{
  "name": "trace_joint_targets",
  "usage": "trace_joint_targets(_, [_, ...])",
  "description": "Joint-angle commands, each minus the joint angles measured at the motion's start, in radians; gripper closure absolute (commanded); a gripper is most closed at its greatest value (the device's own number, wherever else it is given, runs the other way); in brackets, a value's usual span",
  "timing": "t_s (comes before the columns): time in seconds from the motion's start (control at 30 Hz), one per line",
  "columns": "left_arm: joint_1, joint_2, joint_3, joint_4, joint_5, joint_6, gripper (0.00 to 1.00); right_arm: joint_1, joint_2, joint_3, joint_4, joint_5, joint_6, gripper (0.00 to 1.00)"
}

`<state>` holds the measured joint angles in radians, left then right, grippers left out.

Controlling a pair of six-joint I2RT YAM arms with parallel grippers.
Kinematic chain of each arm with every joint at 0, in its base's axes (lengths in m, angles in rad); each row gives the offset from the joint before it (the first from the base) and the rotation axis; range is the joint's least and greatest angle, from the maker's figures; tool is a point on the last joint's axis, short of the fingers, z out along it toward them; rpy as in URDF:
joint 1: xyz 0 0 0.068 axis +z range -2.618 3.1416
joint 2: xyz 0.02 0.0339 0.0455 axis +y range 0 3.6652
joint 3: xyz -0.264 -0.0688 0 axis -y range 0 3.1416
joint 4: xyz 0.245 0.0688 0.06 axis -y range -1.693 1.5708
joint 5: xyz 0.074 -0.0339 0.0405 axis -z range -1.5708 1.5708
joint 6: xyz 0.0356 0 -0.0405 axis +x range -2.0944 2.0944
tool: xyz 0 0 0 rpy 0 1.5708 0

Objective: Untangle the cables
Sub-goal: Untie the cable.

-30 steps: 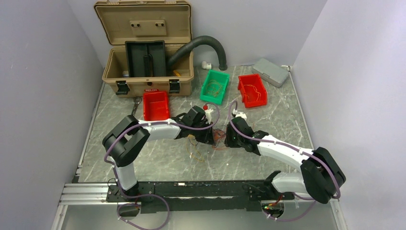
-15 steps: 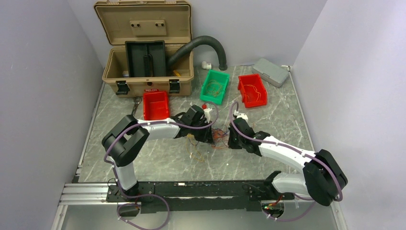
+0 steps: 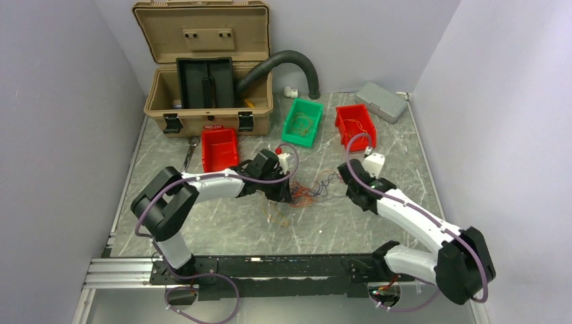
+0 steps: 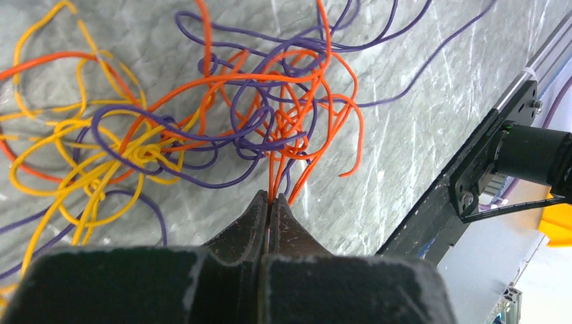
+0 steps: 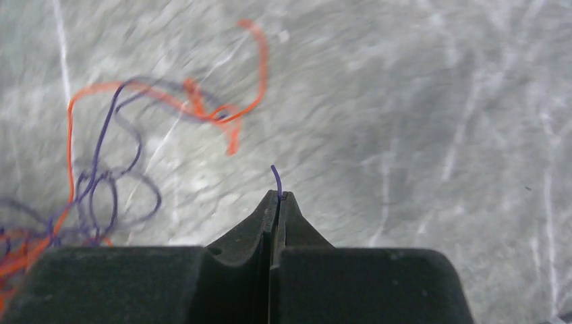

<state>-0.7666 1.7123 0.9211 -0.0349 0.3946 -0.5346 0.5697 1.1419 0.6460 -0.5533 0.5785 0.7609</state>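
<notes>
Where the two arms meet at the middle of the table (image 3: pixel 222 233), we see the cables (image 3: pixel 311 191) as a loose bundle on the surface, with its long axis running from left to right between the two claws. The left gripper (image 4: pixel 270 200) is closed and pinches some orange wires (image 4: pixel 290 101) at its tips; beside them lie purple loops and a knot of yellow wires (image 4: pixel 101 175). The right gripper (image 5: pixel 278 197) is closed too, and it pinches the end of one purple wire (image 5: pixel 276 177), which points away from the fingers. Toward the arm bases we see bare grey marbled surface up to the black rail (image 3: pixel 270 264). Behind the bundle stand a red bin (image 3: pixel 219 148), a green bin (image 3: pixel 302 121) and a second red bin (image 3: pixel 355 127), well apart from it. Farther back are an open tan case (image 3: pixel 206 67), a black hose (image 3: pixel 290 62) and a grey box (image 3: pixel 381 101). Pale lilac walls close both sides.
</notes>
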Motion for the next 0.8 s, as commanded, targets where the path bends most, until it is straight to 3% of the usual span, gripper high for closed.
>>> trace_joint_targets(0.0, [0.031, -0.072, -0.039, -0.021, -0.026, 0.031, 1.0, -0.1, -0.109, 0.023, -0.095, 0.144, 0.084, 1.0])
trace_joint_targets(0.4, [0.115, -0.207, -0.129, -0.098, -0.072, 0.07, 1.0, -0.239, -0.236, 0.057, -0.177, 0.289, 0.16, 1.0])
trace_joint_targets(0.67, [0.19, -0.31, -0.182, -0.179, -0.247, 0.007, 1.0, -0.274, -0.32, 0.094, -0.362, 0.465, 0.445, 1.0])
trace_joint_targets(0.77, [0.208, -0.347, -0.198, -0.185, -0.279, -0.008, 1.0, -0.275, -0.359, 0.078, -0.341, 0.467, 0.444, 1.0])
